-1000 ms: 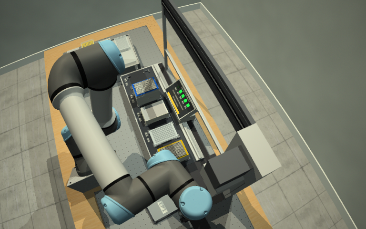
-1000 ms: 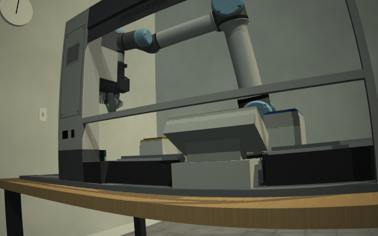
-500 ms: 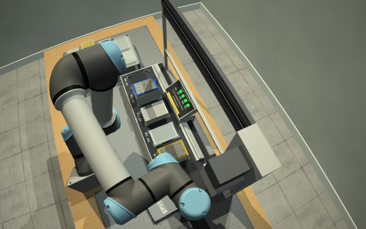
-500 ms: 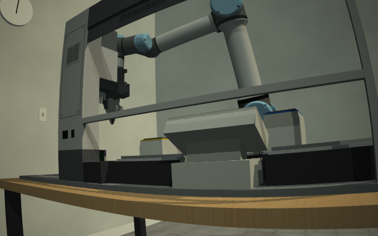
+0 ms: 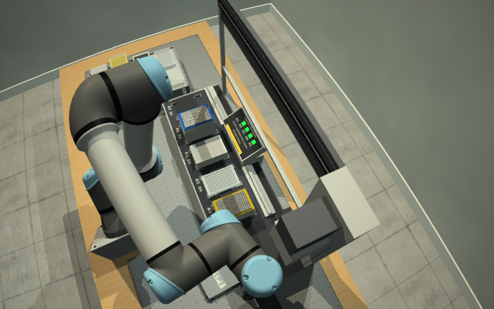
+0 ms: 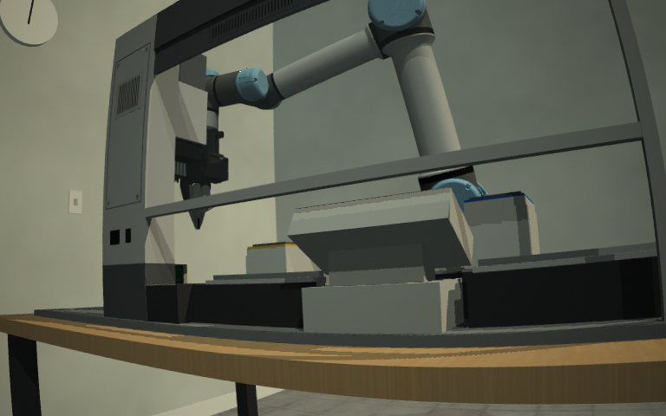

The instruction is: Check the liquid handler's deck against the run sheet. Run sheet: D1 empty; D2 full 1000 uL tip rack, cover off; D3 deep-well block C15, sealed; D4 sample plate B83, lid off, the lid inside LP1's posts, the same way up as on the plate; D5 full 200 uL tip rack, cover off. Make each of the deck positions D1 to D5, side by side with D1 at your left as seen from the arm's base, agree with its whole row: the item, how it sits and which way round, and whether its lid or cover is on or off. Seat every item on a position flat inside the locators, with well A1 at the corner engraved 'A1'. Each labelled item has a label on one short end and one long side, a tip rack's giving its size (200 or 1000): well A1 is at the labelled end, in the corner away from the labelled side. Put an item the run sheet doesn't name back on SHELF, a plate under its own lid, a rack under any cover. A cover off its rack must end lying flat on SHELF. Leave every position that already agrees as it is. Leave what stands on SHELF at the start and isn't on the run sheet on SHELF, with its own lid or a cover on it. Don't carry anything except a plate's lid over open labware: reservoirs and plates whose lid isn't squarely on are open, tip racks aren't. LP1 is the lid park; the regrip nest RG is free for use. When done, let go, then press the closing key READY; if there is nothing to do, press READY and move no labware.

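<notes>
On the dark deck (image 5: 173, 135) the far position D1 (image 5: 189, 100) is bare. After it come a blue-rimmed tip rack (image 5: 195, 116) (image 6: 498, 220) with no cover, a grey sealed deep-well block (image 5: 209, 150), a white well plate (image 5: 220, 180) with no lid, and a yellow-rimmed tip rack (image 5: 233, 201) (image 6: 270, 257) with no cover. A flat pale rectangle marked LP1 (image 5: 218, 282) lies partly under my arm. My gripper (image 6: 198, 223) is shut and empty. It points down in the air beside the handler's tower, above a small green key (image 6: 179, 273). In the overhead view my wrist hides the gripper.
A slanted status panel (image 5: 244, 136) (image 6: 382, 230) with several green lights stands beside the deck. The handler's gantry bar (image 5: 286, 97) and its head (image 5: 309, 222) hang along the far side. The shelf (image 5: 184, 81) at the back holds a yellow-topped rack (image 5: 118, 60) and a white covered item (image 5: 169, 62).
</notes>
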Available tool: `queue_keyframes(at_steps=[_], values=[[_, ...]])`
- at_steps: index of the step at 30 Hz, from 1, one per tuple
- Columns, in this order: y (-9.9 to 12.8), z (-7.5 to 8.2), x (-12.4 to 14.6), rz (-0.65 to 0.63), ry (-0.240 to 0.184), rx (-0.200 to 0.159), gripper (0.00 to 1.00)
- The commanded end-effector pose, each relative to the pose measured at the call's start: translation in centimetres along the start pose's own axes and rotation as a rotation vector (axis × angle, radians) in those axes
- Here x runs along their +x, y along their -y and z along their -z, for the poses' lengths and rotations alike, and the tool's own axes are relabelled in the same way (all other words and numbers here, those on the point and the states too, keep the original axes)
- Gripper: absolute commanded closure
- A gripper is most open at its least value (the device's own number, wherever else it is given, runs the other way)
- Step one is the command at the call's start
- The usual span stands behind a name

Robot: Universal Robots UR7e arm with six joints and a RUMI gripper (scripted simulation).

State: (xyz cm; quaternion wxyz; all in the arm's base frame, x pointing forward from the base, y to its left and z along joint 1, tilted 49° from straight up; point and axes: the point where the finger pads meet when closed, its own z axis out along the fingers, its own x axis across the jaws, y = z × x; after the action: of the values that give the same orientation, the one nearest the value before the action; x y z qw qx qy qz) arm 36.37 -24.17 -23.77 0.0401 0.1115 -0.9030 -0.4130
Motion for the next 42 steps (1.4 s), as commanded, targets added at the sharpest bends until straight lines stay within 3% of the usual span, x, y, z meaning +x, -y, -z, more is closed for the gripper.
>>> queue_keyframes(at_steps=[1, 42], values=[[0.0, -0.4, 0.0, 0.0, 0.001, 0.002, 1.0], [0.1, -6.6, 0.0, 0.0, 0.001, 0.002, 1.0]])
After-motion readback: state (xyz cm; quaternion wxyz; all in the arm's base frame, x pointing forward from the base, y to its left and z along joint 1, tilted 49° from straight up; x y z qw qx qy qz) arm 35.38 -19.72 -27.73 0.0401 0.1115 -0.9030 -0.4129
